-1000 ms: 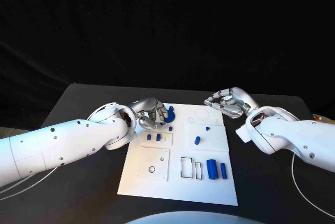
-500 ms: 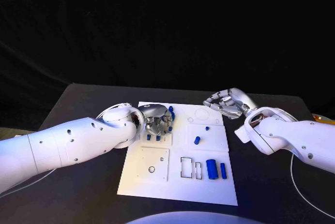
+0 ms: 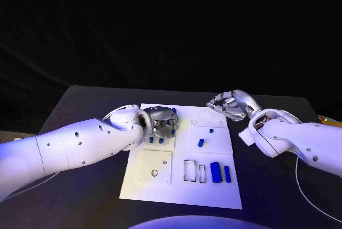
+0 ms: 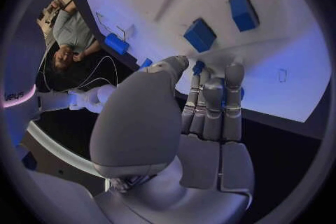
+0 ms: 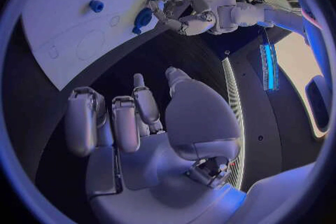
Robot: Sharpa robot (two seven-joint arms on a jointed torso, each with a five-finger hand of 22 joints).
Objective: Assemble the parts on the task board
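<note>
Left silver hand [image 3: 162,121] grasps a small blue part [image 5: 145,18] over the white flat task board [image 3: 164,189]; right silver hand [image 3: 229,106], well apart from it, curls clenched on nothing.

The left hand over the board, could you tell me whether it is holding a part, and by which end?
Cannot be told: the left hand is down among the blue parts, fingertips touching one, grip hidden.

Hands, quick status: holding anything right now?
Left hand: over the task board, fingers among blue parts; grip cannot be told.
Right hand: fingers curled, holding nothing.

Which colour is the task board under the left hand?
White; the task board shows best in the head view.
</note>
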